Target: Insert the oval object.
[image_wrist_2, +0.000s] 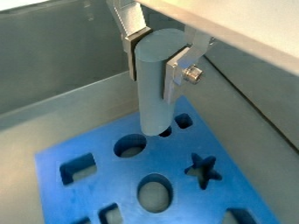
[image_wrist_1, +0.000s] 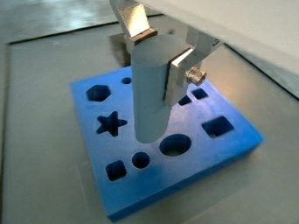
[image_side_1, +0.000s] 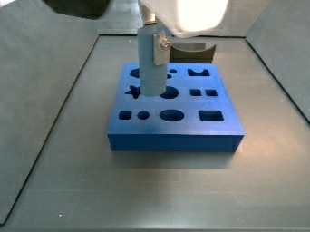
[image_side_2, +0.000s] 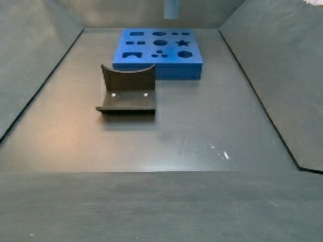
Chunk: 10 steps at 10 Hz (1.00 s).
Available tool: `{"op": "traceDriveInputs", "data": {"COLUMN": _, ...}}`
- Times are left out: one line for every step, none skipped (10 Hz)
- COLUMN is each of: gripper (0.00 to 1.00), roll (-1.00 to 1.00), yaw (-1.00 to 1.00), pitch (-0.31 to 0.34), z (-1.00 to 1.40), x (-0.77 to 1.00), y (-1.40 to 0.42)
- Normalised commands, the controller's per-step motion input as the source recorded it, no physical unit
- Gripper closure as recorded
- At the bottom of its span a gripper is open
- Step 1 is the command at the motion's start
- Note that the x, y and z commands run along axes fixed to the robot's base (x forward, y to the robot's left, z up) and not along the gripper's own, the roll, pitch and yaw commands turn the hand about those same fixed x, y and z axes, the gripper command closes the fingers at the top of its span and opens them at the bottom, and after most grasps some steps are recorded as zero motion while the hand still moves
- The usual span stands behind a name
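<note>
My gripper (image_wrist_1: 158,52) is shut on the oval object (image_wrist_1: 149,96), a long pale grey-blue peg held upright over the blue block (image_wrist_1: 82,188). It also shows in a wrist view (image_wrist_2: 155,54) with the peg (image_wrist_2: 156,96). In a side view the gripper (image_side_1: 152,34) holds the peg (image_side_1: 151,68) with its lower end in the air, clearly above the block's (image_side_1: 182,138) top face, just behind the oval hole (image_side_1: 172,116). The peg does not touch the block. The oval hole (image_wrist_1: 173,145) lies lower than the peg's lower end.
The block has several other shaped holes, among them a star (image_wrist_1: 108,122) and a rectangle (image_wrist_1: 216,129). The dark fixture (image_side_2: 127,92) stands on the grey floor beside the block (image_side_2: 161,52), and behind the block in a side view (image_side_1: 191,51). Low grey walls (image_wrist_2: 59,70) ring the floor.
</note>
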Motion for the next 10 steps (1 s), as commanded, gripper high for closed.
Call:
{"op": "traceDriveInputs", "data": {"gripper": 1.0, "roll": -0.04, "yaw": -0.77, "pitch": 0.0, "z": -0.04, "x": 0.37, "y": 0.0}}
{"op": "traceDriveInputs", "data": {"gripper": 1.0, "roll": -0.18, "yaw": -0.68, "pitch": 0.0, "z": -0.39, "x": 0.46, "y": 0.0}}
{"op": "traceDriveInputs", "data": {"gripper": 1.0, "roll": -0.17, "yaw": -0.58, "pitch": 0.0, "z": -0.61, "x": 0.54, "y": 0.0}}
{"op": "traceDriveInputs", "data": {"gripper": 1.0, "roll": -0.08, "yaw": -0.52, "pitch": 0.067, "z": -0.79, "x": 0.6, "y": 0.0}}
{"op": "traceDriveInputs", "data": {"gripper": 1.0, "roll": 0.07, "yaw": -0.44, "pitch": 0.141, "z": -0.38, "x": 0.48, "y": 0.0}}
{"op": "traceDriveInputs", "data": {"gripper": 1.0, "roll": 0.0, "yaw": 0.0, "pitch": 0.02, "z": -0.21, "x": 0.04, "y": 0.05}}
{"op": "traceDriveInputs", "data": {"gripper": 1.0, "roll": 0.0, "yaw": -0.1, "pitch": 0.016, "z": -0.21, "x": 0.1, "y": 0.0}}
{"op": "traceDriveInputs", "data": {"gripper": 1.0, "roll": 0.0, "yaw": -0.53, "pitch": 0.069, "z": -0.18, "x": 0.44, "y": -0.05}}
{"op": "traceDriveInputs", "data": {"gripper": 1.0, "roll": 0.05, "yaw": -0.45, "pitch": 0.087, "z": -0.18, "x": 0.35, "y": 0.0}}
{"op": "traceDriveInputs", "data": {"gripper": 1.0, "roll": 0.05, "yaw": -0.1, "pitch": 0.039, "z": -0.08, "x": 0.05, "y": 0.0}}
